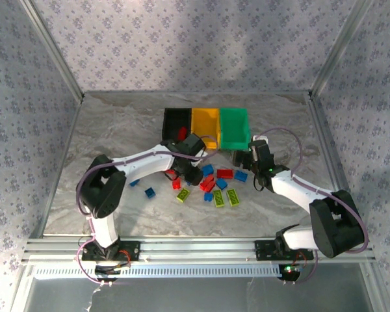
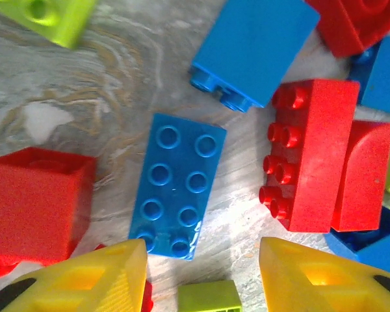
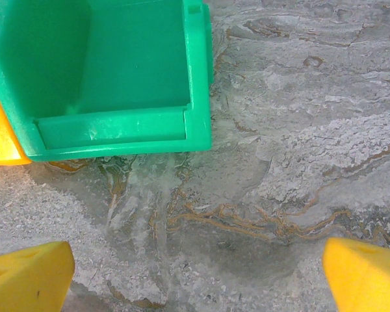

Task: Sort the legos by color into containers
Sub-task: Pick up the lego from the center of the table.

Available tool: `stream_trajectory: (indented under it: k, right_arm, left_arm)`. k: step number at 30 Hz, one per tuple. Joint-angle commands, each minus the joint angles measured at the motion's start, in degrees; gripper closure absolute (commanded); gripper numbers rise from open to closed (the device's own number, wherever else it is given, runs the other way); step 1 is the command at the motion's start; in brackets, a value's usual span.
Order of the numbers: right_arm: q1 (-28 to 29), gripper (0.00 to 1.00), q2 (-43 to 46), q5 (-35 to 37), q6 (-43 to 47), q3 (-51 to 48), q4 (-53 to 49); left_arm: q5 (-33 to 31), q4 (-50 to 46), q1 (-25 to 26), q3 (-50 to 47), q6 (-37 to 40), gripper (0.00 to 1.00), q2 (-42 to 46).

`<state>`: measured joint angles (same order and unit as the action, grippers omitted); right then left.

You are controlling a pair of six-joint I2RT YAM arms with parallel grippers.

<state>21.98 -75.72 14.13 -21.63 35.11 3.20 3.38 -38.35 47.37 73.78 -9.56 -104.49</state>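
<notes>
L gripper [image 2: 201, 250] hangs low over the table, fingers apart w/ nothing pinched. A blue 2x4 brick [image 2: 177, 185] lies flat just ahead of the gap (nearer the L finger), red bricks [image 2: 312, 162] beside it. R gripper [image 3: 195, 266] is spread wide, near the green bin [image 3: 117, 71].

Three containers [image 1: 205, 121] stand side by side at the back of the table [image 1: 117, 130]. The legos [image 1: 224, 173] lie scattered just in front of them, with a few strays off to the left.
</notes>
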Motion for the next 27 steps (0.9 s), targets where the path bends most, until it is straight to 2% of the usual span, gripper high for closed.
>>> stream_trajectory:
  k: [1,14,27]
  right_arm:
    - [-0.3,0.0,0.53,-0.06,-0.76,-0.04,-0.16]
    - [-0.47,0.0,0.71,-0.15,-0.61,-0.04,-0.39]
    - [-0.53,0.0,-0.12,-0.77,-0.78,0.31,-0.36]
  left_arm:
    - [-1.97,-0.89,0.33,2.59,4.57,0.51,-2.62]
    - [-7.0,-0.12,0.26,4.35,9.53,0.49,-9.48]
    - [-8.58,3.09,0.66,4.22,11.21,0.42,-1.89]
